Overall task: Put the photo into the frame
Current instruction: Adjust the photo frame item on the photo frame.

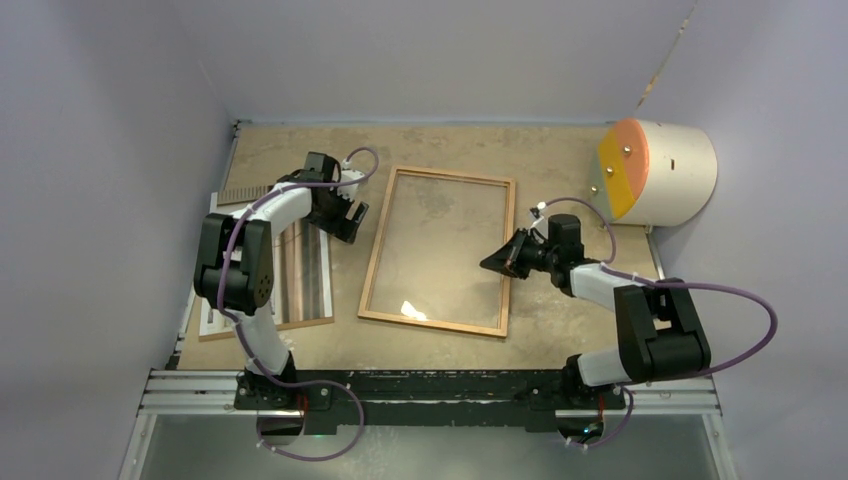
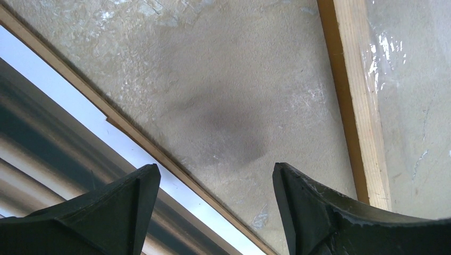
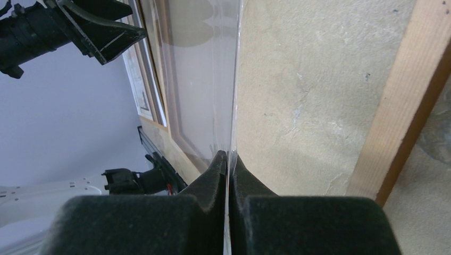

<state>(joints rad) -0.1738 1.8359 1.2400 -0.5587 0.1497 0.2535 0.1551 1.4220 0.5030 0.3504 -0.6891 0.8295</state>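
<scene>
The orange-brown wooden frame [image 1: 378, 245] lies flat mid-table; one rail [image 3: 409, 106] runs beside my right gripper. My right gripper [image 1: 492, 262] is shut on the right edge of a clear glass pane [image 3: 213, 79], which rises at a tilt over the frame opening. The photo [image 1: 312, 272] lies left of the frame on a brown backing board [image 1: 300, 325], partly hidden by my left arm. My left gripper [image 1: 345, 215] hovers open and empty over bare table between the photo's white border [image 2: 69, 106] and the frame's left rail [image 2: 356, 101].
A cream cylinder with an orange face [image 1: 660, 170] stands at the back right corner. A dark ribbed strip [image 1: 245, 193] lies at the back left beside the wall. Walls close in the table on both sides and at the back.
</scene>
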